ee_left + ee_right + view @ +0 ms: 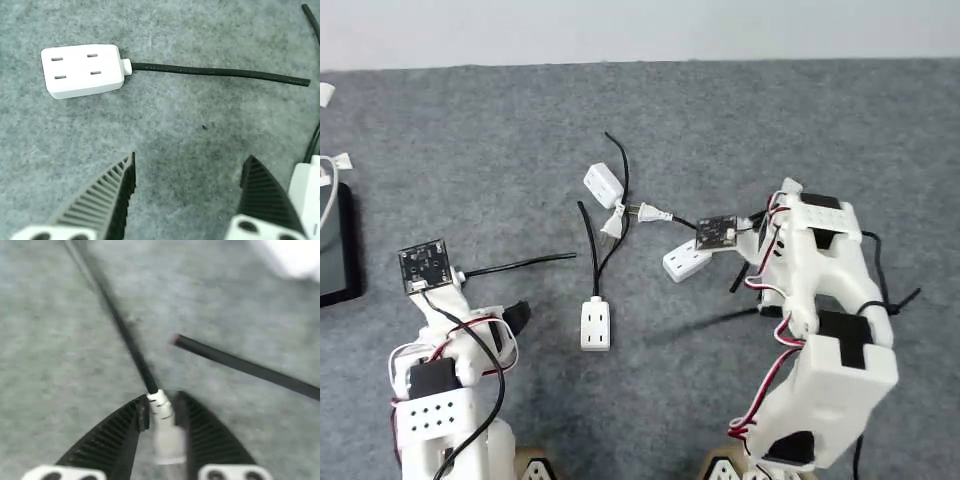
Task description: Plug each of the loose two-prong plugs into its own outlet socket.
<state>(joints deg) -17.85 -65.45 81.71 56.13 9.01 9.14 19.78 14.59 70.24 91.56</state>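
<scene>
The left gripper (190, 172) hangs wide open over the gray tabletop (200, 30) with nothing in it. A white outlet socket (82, 70) lies flat, slots up, ahead of its fingertips and well apart from them. Its black cord (215, 72) trails off to one side. The right gripper (162, 410) is closed narrow on a white plug (167, 440). The plug's cable (120, 325) runs out past the fingertips. Whether the plug touches the tabletop cannot be told.

One white plug (167, 435) is gripped; a white outlet socket (82, 70) lies face-up.
</scene>
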